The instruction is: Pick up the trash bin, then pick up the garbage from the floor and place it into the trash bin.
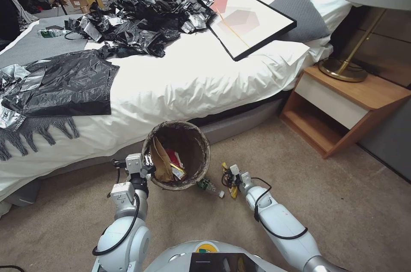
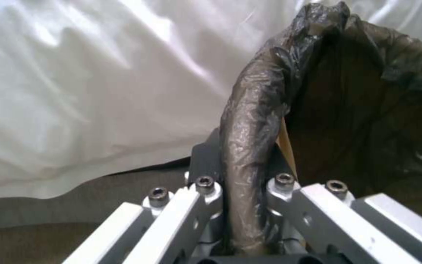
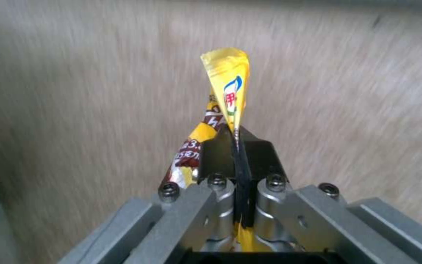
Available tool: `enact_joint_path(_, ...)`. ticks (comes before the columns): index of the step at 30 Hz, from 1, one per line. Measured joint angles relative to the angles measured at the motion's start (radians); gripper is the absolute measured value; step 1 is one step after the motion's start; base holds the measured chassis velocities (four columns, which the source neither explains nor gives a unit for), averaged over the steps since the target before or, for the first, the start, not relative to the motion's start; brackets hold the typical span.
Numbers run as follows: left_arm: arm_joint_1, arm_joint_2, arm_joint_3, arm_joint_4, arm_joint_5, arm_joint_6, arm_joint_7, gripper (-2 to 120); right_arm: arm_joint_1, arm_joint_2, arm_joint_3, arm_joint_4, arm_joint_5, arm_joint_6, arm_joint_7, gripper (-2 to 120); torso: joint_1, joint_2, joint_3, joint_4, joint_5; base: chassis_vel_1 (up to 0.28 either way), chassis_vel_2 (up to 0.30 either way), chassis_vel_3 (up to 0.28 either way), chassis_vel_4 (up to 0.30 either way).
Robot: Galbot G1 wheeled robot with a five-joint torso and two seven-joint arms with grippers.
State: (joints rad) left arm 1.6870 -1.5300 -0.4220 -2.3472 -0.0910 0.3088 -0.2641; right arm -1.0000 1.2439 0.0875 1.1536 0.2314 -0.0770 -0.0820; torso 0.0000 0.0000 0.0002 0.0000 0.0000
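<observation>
The left gripper (image 1: pixel 147 164) is clamped on the rim of the bin (image 1: pixel 176 155), held tilted beside the bed (image 1: pixel 180 79), its mouth facing the robot. The right gripper (image 1: pixel 234 176), low over the floor (image 1: pixel 325 203), is pinched tight on a yellow wrapper (image 3: pixel 228 90), whose long axis runs on past the fingertips. The bin lies just to that gripper's left, so the wrapper must travel left and up over the rim. A bottle (image 1: pixel 209 187) lies on the carpet between the 2. A nightstand (image 1: pixel 342 105) stands well apart.
</observation>
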Motion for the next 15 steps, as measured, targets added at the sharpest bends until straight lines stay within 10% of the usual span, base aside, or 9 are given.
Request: enact_joint_path(15,-0.003,0.001,0.004,0.014,-0.004,0.0,0.0,5,-0.176,-0.043,0.11,0.454,0.006,0.171,0.121,0,0.0,0.0,0.0,0.0,0.0001,0.0,0.0,0.0,0.0)
